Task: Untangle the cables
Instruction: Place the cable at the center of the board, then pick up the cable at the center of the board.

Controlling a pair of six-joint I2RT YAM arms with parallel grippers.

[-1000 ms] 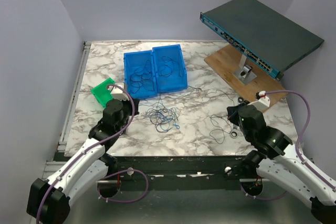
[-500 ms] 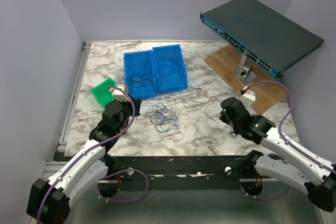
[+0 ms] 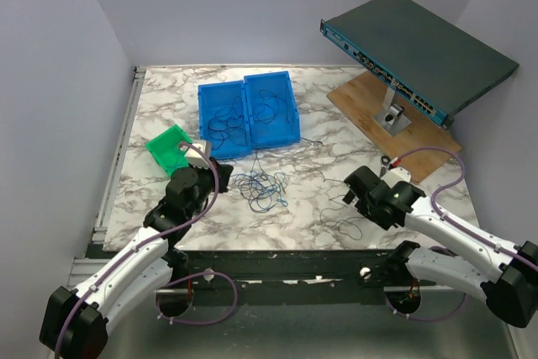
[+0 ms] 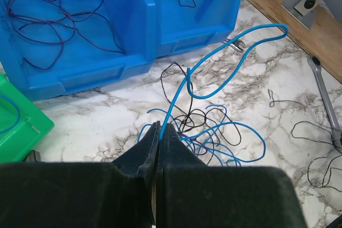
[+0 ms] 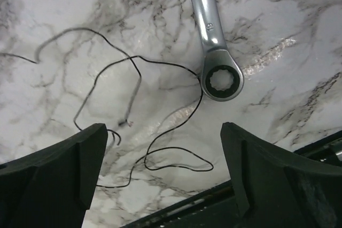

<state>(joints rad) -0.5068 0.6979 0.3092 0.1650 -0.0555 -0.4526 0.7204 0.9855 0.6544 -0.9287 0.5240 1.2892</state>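
**While the left claw pinches blue, the right hangs wide**

From above, the tangle of cables (image 3: 261, 187) lies just nearer than the blue bins (image 3: 229, 150), with the left claw (image 3: 212, 167) at its left edge and the right claw (image 3: 351, 192) well to the right.

Left wrist: the jaws are pinched on a blue wire (image 4: 175, 101) rising from the knot. I'd lift slowly, watching for snags.

Right wrist: the claw is spread wide over a loose dark wire (image 5: 171, 67) beside a ratchet wrench (image 5: 206, 14).
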